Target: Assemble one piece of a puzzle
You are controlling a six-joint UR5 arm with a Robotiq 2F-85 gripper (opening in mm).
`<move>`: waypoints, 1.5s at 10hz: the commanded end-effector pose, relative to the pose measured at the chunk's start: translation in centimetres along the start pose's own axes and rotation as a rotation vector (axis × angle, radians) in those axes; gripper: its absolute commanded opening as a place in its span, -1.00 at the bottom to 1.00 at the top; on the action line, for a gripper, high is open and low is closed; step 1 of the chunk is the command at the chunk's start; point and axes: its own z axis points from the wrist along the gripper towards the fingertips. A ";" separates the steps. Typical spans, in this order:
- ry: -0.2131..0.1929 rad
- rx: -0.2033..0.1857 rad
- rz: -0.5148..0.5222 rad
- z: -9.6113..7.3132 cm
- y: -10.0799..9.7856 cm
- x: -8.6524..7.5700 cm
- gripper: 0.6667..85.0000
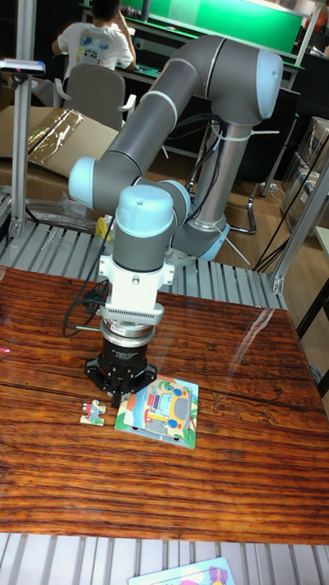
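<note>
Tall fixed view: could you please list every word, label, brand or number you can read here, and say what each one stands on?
None can be read.
Puzzle board: a cartoon car picture, no lettering made out.
Loose puzzle piece: colours only, too small to tell.
Robot arm: no readable marking.
Gripper: dark body, no readable label.
Person's shirt: a back print, too blurred to read.
</note>
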 end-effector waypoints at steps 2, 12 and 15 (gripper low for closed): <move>0.001 0.030 -0.021 -0.1 -1.6 -0.2 -0.98; -0.026 0.044 -0.003 -1.9 -4.1 -2.7 -0.04; -0.092 0.007 0.009 -2.2 -4.0 -5.1 0.48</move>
